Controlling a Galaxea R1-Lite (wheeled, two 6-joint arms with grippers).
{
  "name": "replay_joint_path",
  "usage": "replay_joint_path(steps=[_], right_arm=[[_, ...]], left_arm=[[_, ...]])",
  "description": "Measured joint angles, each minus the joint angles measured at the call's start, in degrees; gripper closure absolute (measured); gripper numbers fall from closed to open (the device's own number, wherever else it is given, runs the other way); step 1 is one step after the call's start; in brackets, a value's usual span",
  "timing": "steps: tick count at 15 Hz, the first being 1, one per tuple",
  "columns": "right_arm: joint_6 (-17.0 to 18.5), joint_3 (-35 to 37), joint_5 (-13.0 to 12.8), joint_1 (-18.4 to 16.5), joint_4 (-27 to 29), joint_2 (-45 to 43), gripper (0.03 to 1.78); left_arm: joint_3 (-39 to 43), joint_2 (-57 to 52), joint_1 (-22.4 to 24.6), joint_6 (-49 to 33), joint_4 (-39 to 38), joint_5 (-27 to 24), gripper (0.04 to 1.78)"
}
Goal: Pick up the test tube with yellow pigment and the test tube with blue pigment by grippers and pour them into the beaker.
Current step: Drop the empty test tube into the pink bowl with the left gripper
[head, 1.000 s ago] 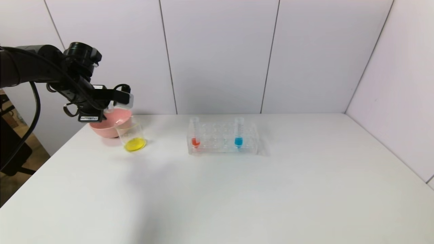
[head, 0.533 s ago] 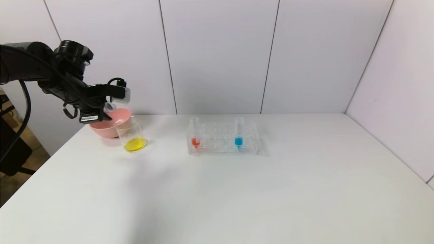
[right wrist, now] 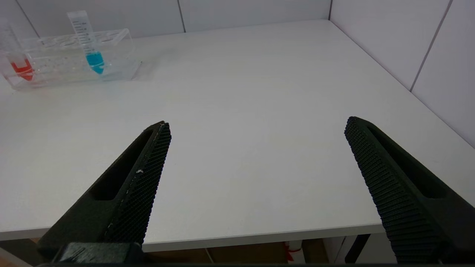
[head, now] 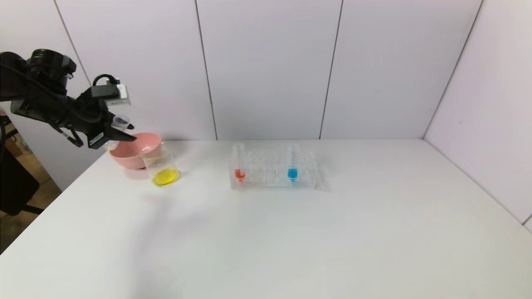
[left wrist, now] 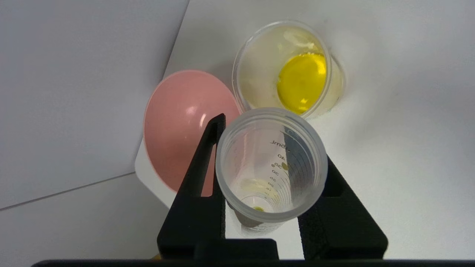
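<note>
Head view: L gripper [head: 123,132] sits above the pink bowl [head: 132,154] at the desk's [head: 266,232] far-left corner, fingers clamped on the yellow tube [head: 119,123], now nearly empty w/ only a yellow trace at its tip. The beaker [head: 161,167] stands just beside the bowl, yellow pool in its bottom, so the yellow pour looks done. Blue tube [head: 293,162] stands upright in the clear rack [head: 273,171], long axis vertical, red tube [head: 238,163] at the rack's other end. The blue tube is well apart from the L gripper; R gripper [right wrist: 256,155], fingers spread wide w/ nothing between, hangs over the near desk edge w/ the rack ahead, so prob. the arm for that grab. Writing: L wrist view shows grad. marks on the held tube, "40", "35", "30" and an "mL" mark; finer print unreadable.
</note>
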Motion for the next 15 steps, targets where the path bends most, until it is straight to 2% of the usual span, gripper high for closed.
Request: replay_joint_path(steps=[4, 9, 12, 15], right_arm=[[0.00, 0.00, 0.02, -0.02, 0.00, 0.00, 0.10], [0.00, 0.00, 0.02, -0.02, 0.02, 0.00, 0.10], [0.00, 0.00, 0.00, -0.02, 0.02, 0.00, 0.10], [0.00, 0.00, 0.00, 0.00, 0.02, 0.00, 0.10]], left_arm=[[-0.02, 3.00, 5.16, -6.23, -3.41, -19.02, 1.28], [-0.38, 7.00, 8.37, -10.12, -9.20, -25.09, 1.28], [-0.44, 9.95, 8.57, -13.01, -12.68, -33.72, 1.28], [-0.35, 12.93, 9.03, -16.40, -18.77, -34.79, 1.28]])
